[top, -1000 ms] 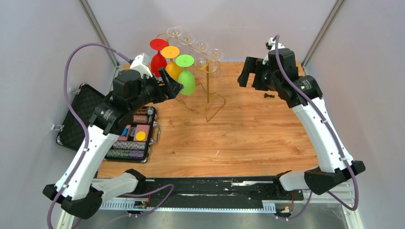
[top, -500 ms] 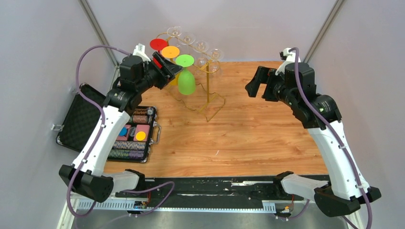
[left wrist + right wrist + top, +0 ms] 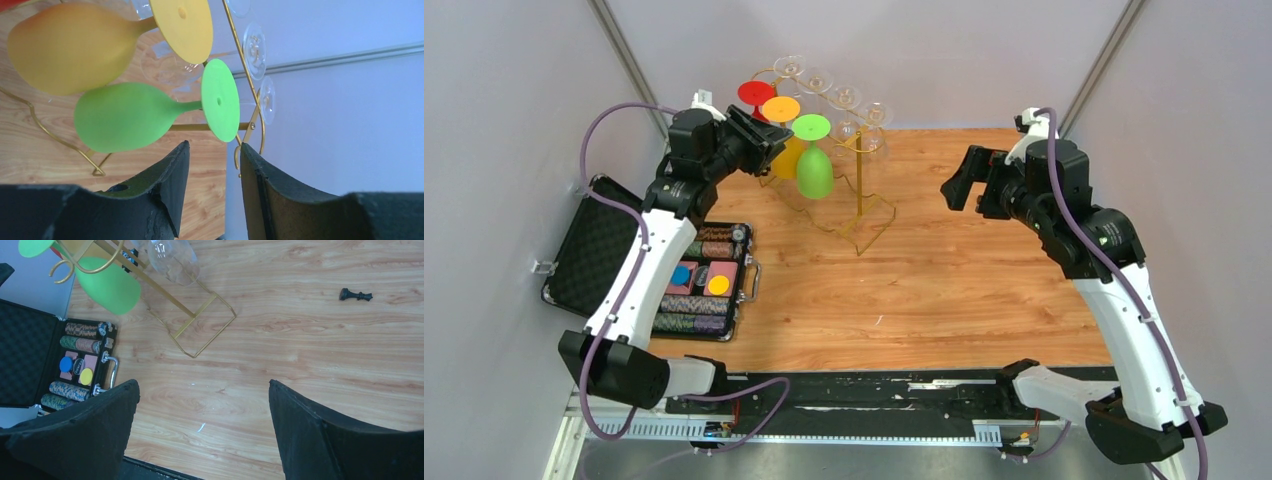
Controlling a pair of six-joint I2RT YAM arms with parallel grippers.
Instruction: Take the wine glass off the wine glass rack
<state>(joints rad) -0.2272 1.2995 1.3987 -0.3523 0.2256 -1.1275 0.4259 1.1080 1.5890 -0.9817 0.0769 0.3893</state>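
The gold wire wine glass rack [image 3: 861,175] stands at the back of the table. Red [image 3: 756,92], orange [image 3: 781,109] and green [image 3: 814,172] wine glasses hang on it upside down, with clear glasses [image 3: 845,97] on its right arms. My left gripper [image 3: 762,142] is partly open and empty, raised beside the orange and green glasses. In the left wrist view the gripper [image 3: 215,145] sits just short of the green glass [image 3: 125,122], at its foot, with the orange glass [image 3: 70,47] beyond. My right gripper [image 3: 969,180] is open and empty, to the right of the rack; it [image 3: 202,385] hovers over bare wood.
An open black case [image 3: 594,240] with poker chips [image 3: 709,285] lies at the left table edge; it also shows in the right wrist view [image 3: 30,350]. A small black chess piece [image 3: 355,295] lies on the wood to the right of the rack base [image 3: 202,327]. Grey walls close in the back and sides.
My left gripper has moved back to the hanging glasses' feet. My right arm has drawn a little nearer and to the right. The left gripper has partly closed; the right stayed open.
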